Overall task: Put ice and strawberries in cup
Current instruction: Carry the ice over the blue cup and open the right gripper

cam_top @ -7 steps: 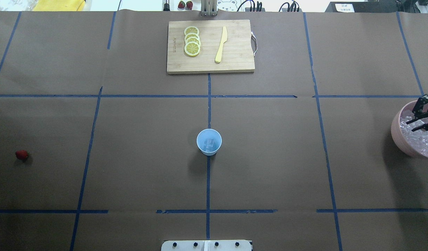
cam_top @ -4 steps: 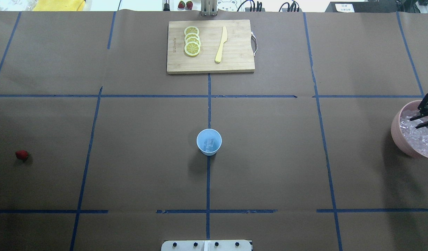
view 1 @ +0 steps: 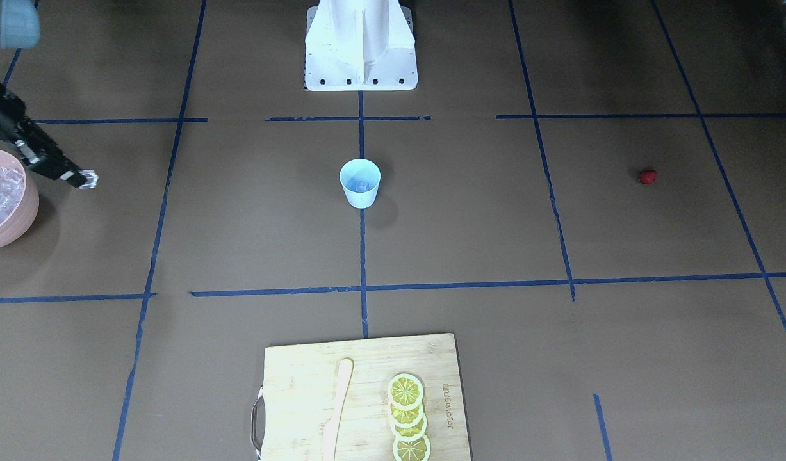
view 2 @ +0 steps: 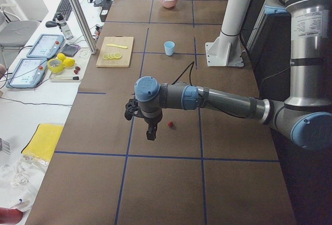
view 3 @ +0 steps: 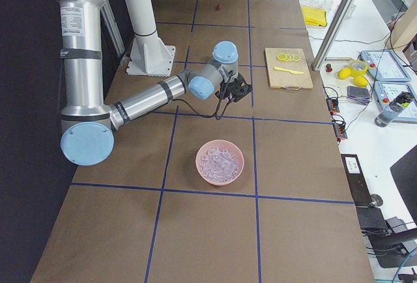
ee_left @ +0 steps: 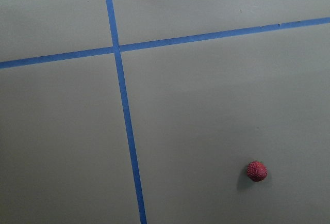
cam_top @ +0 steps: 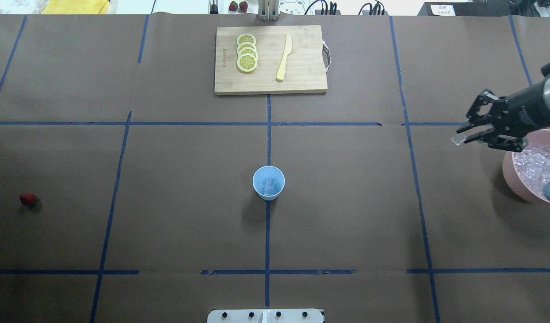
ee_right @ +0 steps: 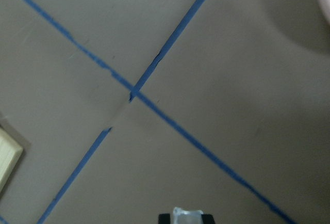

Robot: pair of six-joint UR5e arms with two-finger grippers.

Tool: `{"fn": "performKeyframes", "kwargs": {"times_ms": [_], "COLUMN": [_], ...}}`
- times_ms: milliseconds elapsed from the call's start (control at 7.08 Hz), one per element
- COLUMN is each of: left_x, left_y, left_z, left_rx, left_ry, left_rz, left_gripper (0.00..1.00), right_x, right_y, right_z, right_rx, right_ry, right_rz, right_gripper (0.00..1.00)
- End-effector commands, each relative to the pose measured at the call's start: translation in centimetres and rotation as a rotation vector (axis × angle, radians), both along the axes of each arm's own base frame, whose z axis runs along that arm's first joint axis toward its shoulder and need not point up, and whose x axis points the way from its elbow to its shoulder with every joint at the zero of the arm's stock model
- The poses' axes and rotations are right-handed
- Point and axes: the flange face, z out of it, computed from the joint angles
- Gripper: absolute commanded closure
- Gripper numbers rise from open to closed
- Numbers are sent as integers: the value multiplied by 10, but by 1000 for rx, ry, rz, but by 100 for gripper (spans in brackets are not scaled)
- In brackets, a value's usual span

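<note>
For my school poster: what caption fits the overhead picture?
Right gripper holds an ice cube between pink bowl and blue cup.

My right gripper (cam_top: 462, 137) hangs near the bench's right edge, fingers pinched on an ice cube (cam_top: 456, 140), wrist tilted slightly down. My left arm (view 2: 223, 100) stretches over the left end, left gripper (view 2: 151, 133) pointing straight down.

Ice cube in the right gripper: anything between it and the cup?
Nothing visible: only bare table lies between the ice cube in the right gripper and the cup. The cutting board sits aside.
</note>
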Motion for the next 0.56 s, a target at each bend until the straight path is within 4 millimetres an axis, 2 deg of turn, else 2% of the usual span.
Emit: {"fn": "performKeyframes", "kwargs": {"times_ms": [0,141,282,424], "left_x": [1,1,2,2], "left_y": [-2,-2,-2,-1], "left_z": [-4,-4,-3,-3], "left_rx": [-6,-11,-15,-16], "left_ry": [1,1,1,1], "left_rz": [-10,-14,-13,-15], "left_gripper": [0,0,0,0], "right_x": [-123,-183,-228,-262], "right_y": [12,21,19,33], "right_z": [-140,-183,-216,-217], "right_rx": [-17,-2,-6,-6], "right_ry": [-74,-72,-83,-65], "right_rz": [-33,1,9,-19], "right_gripper": [99,98,98,97]}}
